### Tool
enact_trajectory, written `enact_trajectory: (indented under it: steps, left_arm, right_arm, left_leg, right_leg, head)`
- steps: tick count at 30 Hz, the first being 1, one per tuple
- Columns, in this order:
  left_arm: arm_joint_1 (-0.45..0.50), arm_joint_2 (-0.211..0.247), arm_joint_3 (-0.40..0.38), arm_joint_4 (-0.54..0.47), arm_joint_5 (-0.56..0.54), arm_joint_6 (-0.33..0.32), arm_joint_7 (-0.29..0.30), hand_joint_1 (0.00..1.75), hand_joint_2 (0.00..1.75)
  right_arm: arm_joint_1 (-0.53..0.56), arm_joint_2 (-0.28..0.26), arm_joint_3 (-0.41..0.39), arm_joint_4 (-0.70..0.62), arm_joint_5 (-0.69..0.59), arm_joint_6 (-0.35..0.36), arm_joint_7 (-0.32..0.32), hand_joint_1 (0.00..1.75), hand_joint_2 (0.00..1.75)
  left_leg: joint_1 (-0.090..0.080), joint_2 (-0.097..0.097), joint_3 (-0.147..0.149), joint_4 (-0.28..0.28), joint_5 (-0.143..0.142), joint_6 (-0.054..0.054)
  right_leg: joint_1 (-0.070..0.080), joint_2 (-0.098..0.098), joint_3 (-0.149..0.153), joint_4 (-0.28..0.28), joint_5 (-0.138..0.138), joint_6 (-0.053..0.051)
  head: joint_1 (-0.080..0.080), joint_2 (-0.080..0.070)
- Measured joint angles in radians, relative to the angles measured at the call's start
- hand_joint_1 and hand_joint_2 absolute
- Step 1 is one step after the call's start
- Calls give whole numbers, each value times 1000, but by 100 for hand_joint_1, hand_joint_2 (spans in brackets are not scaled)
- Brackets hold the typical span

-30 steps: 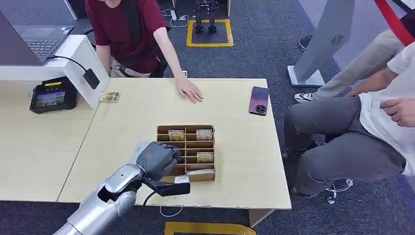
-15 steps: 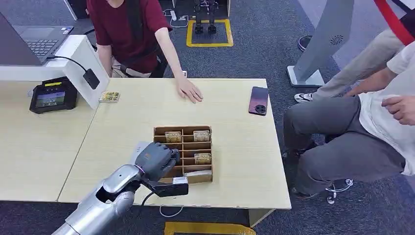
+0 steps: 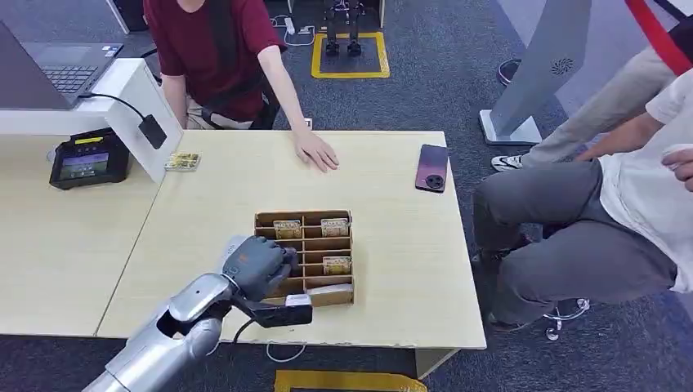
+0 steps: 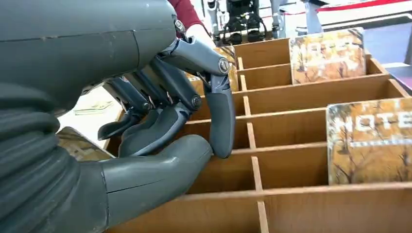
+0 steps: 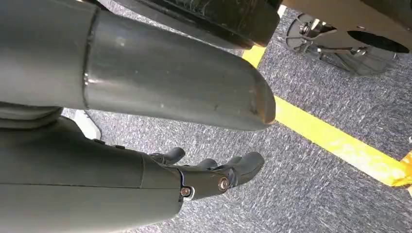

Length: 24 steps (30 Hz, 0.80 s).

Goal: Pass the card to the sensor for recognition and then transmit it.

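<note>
**Card pick-up from the slotted box: handling notes**

The cards (image 3: 337, 265) stood upright in the compartments of a wooden slotted box (image 3: 304, 260) on the bench (image 3: 221, 196); two more stood in the box's far row. Each card was judged light, thin and fairly stiff, with a smooth printed face likely to slip under pressure. The best hold was judged to be a pinch on the exposed top edge, one fingertip on each flat face, since the dividers hid the lower part.

Legible print: the nearest card in the left wrist view (image 4: 370, 141) read "HOTE" in pale letters over an autumn-tree picture. Smaller lines beneath could not be read.

The left hand (image 3: 260, 268) hovered at the box's left column, fingers (image 4: 221, 121) curled downward toward the thumb with nothing visibly between them. The right hand (image 5: 214, 174) hung beside the body above the carpet, fingers loosely curled, holding nothing.

Left of the box, a card reader (image 3: 88, 158) sat on the adjoining bench. Beyond the box a person's hand (image 3: 316, 153) rested flat; to the box's right lay a phone (image 3: 431, 167).
</note>
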Motion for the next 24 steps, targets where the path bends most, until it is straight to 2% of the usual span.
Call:
enact_trajectory:
  steps: [7, 16, 23, 24]
  left_arm:
    - [-3, 19, 0, -36, 13, 8, 0, 175, 175]
    - [-47, 85, 48, -186, 37, 0, 0, 175, 175]
    - [-72, 116, 80, -249, 47, -16, 0, 175, 175]
    - [-72, 119, 80, -256, 46, -16, 0, 91, 175]
  right_arm:
    - [1, -2, 0, 0, -11, -1, -2, 0, 0]
    - [12, -4, -3, 0, -21, -6, -14, 0, 0]
    - [13, -5, -4, 0, -23, -6, -16, 0, 0]
    - [13, -5, -4, 0, -23, -6, -16, 0, 0]
  left_leg:
    - [0, 0, 0, 0, 0, 0]
    - [0, 0, 0, 0, 0, -1]
    - [0, 0, 0, 0, 1, -1]
    - [0, 0, 0, 0, 1, -1]
  right_leg:
    - [0, 0, 0, 0, 0, 0]
    - [1, 0, 0, 0, 0, 0]
    - [1, 0, 0, 0, 0, 0]
    - [1, 0, 0, 0, 0, 0]
  head:
    - [0, 0]
    - [0, 0]
    - [0, 0]
    - [0, 0]
